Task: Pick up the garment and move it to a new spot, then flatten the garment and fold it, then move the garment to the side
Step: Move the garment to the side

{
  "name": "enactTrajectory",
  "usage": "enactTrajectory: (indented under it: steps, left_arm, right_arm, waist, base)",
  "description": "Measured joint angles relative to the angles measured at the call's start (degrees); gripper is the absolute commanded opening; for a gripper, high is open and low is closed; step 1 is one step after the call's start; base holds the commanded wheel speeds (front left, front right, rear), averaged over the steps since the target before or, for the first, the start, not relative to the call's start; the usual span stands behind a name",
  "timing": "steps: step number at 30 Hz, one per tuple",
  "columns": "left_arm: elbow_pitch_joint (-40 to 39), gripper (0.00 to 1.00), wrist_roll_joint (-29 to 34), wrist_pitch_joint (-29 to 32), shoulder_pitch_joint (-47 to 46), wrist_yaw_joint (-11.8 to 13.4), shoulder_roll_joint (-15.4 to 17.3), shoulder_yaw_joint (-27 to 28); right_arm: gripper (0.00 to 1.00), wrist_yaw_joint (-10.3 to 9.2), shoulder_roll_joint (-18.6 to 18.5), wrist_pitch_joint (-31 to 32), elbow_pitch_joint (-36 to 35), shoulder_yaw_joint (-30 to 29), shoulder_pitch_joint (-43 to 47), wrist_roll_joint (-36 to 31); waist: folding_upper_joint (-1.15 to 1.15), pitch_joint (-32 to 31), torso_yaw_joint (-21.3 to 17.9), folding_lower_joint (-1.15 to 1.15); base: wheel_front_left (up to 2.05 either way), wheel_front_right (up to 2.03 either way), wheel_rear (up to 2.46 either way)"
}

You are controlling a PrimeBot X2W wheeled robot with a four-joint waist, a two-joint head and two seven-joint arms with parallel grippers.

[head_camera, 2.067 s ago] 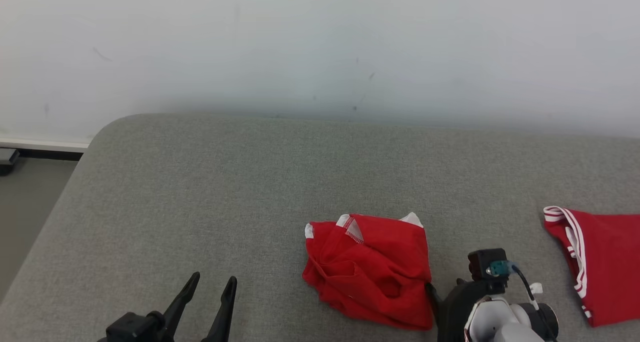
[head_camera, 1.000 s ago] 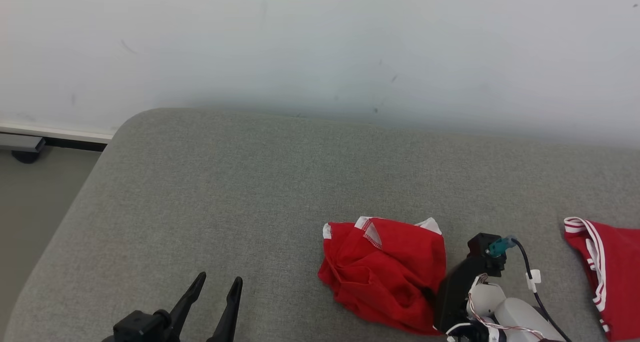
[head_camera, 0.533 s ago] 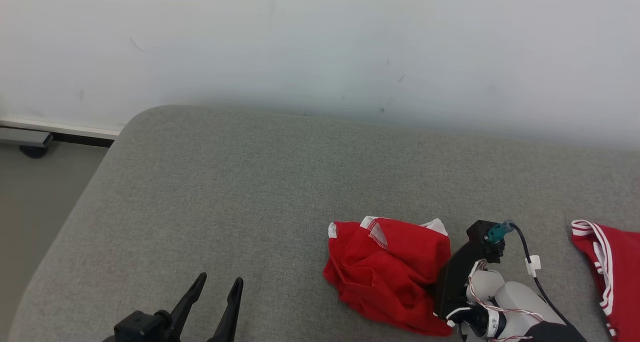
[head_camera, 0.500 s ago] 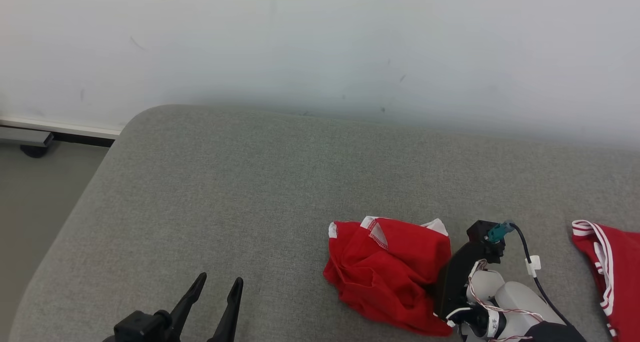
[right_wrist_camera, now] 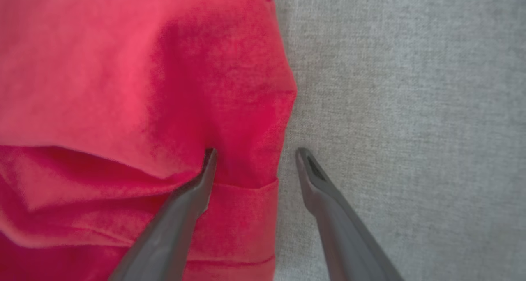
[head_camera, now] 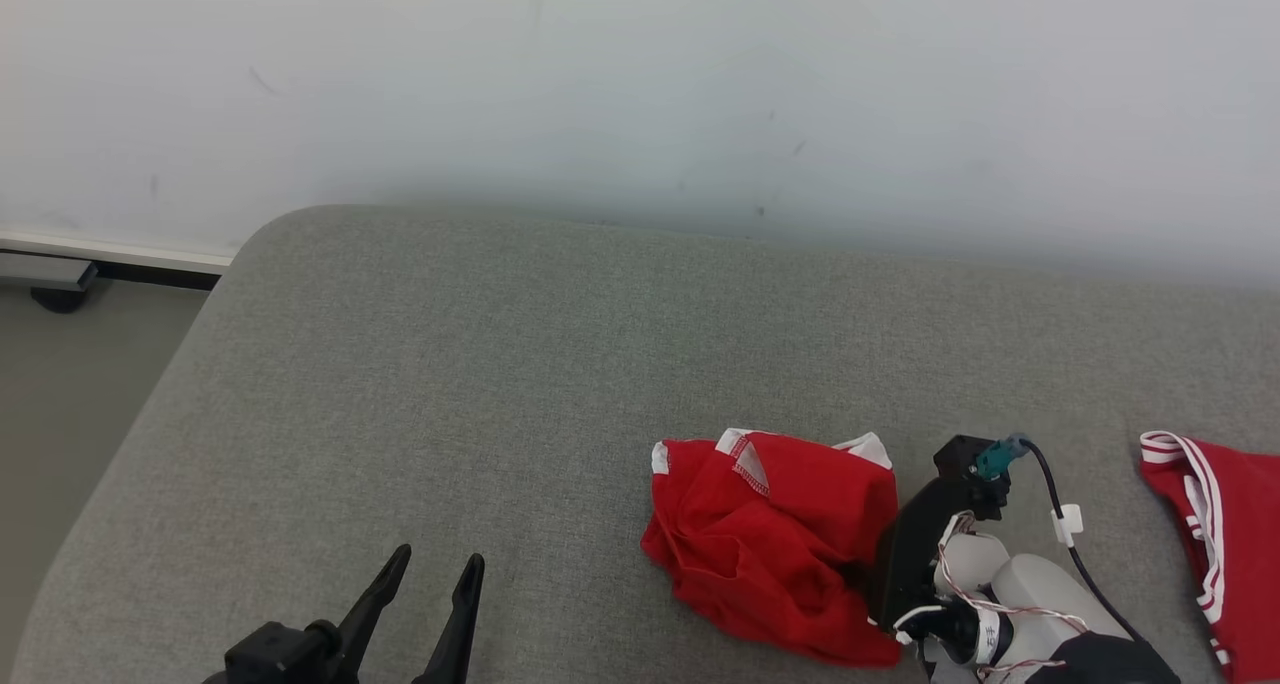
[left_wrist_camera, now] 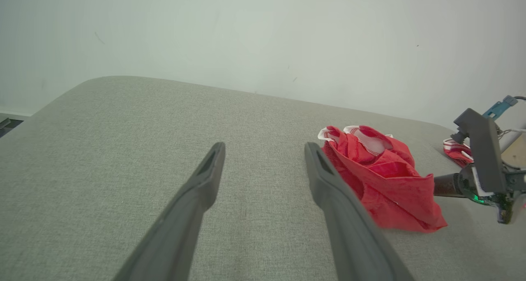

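Crumpled red garment (head_camera: pixel 775 544) in a heap on the grey upholstered surface (head_camera: pixel 450 364), not yet flattened or folded. Right gripper (right_wrist_camera: pixel 254 151) at the garment's right edge, spread wide and holding nothing: one finger pressed into a fold of the cloth, the other on bare upholstery just beside the hem. Left gripper (head_camera: pixel 437 556) well to the garment's left, also spread wide and empty. Second red piece (head_camera: pixel 1215 524), white-striped, well apart to the garment's right.

Probably about to pinch that right edge for spreading. Risk of closing on several layers at once, given the bunched folds there, and dragging the whole heap instead of opening it. Risk of catching only the thin hem, with the outer finger off the cloth, and losing it on the lift. Risk of snagging the upholstery with a low fingertip. With one arm pulling alone, likely to slide rather than flatten; better to anchor from the garment's left side first.
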Motion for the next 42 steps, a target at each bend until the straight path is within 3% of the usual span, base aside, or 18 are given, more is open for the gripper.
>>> enactTrajectory:
  steps: [1,2,6,21,27,31,39,42]
  left_arm:
    - [0.0,1.0,0.0,0.0,0.0,0.0,0.0,0.0]
    - [0.0,1.0,0.0,0.0,0.0,0.0,0.0,0.0]
    - [0.1,1.0,0.0,0.0,-0.6,-0.1,-0.5,-0.9]
    - [0.4,1.0,-0.1,0.0,-0.9,0.0,0.0,0.5]
    - [0.8,1.0,-0.2,-0.1,-0.2,0.0,-0.1,0.5]
    - [1.0,1.0,-0.2,-0.1,0.1,0.0,-0.6,0.1]
    - [1.1,1.0,-0.6,-0.5,2.3,0.1,-0.5,0.1]
    - [0.9,1.0,-0.6,-0.6,3.0,0.5,-0.4,0.7]
  right_arm:
    - [0.99,0.0,0.0,0.3,0.2,0.0,-0.4,0.0]
    - [0.55,0.0,0.0,0.3,0.3,-0.1,-0.6,0.0]
    - [0.0,-0.02,-0.1,0.9,1.8,-0.9,-1.5,0.1]
    - [0.0,0.24,-0.1,2.7,1.3,-0.5,-2.9,0.3]
    - [0.0,4.72,-0.4,3.7,-6.1,1.6,-5.3,0.8]
    - [0.0,7.17,-2.9,6.3,-9.9,3.2,-4.7,0.7]
    - [0.0,6.86,-9.8,9.9,-19.7,1.7,-1.3,-0.5]
    - [0.0,5.01,-10.5,10.2,-21.1,1.3,-0.5,-1.2]
  waist:
    - [0.0,0.0,0.0,0.0]
    - [0.0,0.1,0.0,0.0]
    - [0.0,0.3,0.4,0.0]
    - [0.0,0.3,0.7,0.01]
    - [0.0,-0.6,-0.7,0.01]
    - [0.0,-1.7,-1.4,0.01]
    - [0.0,-4.0,-2.3,0.0]
    - [0.0,-4.3,-2.4,0.01]
  base:
    - [0.0,0.0,0.0]
    - [0.0,0.0,0.0]
    - [0.0,0.0,0.0]
    - [0.0,0.0,0.0]
    - [0.0,0.0,0.0]
    - [0.0,0.0,0.0]
    - [0.0,0.0,0.0]
    - [0.0,0.0,0.0]
